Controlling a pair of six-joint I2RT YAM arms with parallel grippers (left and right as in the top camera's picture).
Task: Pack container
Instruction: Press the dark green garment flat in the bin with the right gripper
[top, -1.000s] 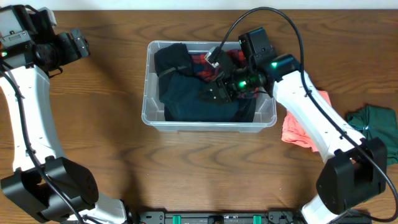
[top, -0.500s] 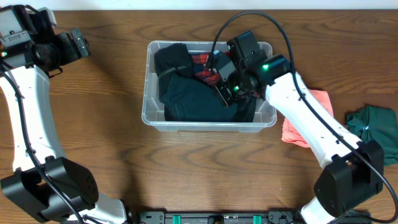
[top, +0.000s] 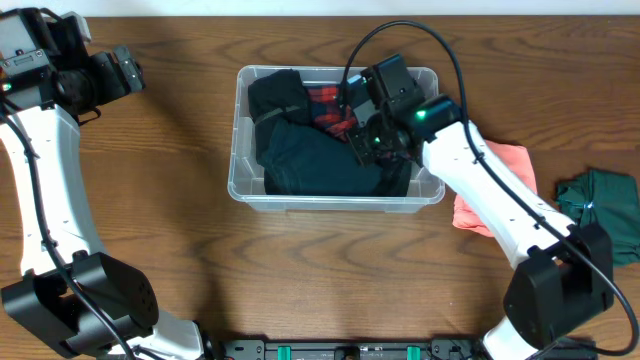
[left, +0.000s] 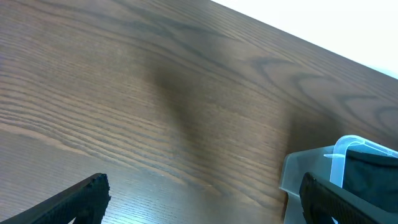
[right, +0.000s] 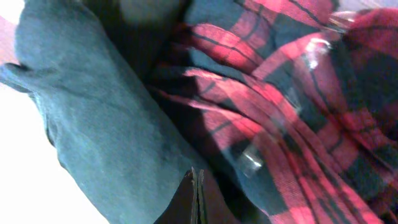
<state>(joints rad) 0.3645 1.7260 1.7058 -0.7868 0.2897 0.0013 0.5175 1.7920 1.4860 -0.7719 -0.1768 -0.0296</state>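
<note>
Wooden table (top: 180, 250) is holding the container (top: 237, 150); we're seeing right gripper (right: 196, 186) closed above plaid cloth (right: 280, 124), left gripper (left: 205, 186) open at 10 o'clock.

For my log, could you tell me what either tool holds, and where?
Nothing visible: the left tool is open over the table; the right tool is shut above the clothes.

Wood table (top: 170, 230): container (top: 335, 200), coral cloth (top: 472, 215), green cloth (top: 610, 205).

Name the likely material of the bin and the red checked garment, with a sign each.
The container: clear, glossy plastic, apparently; its contents show through the walls. The red checked garment: woven cloth, probably flannel; soft folds, matte plaid.
</note>
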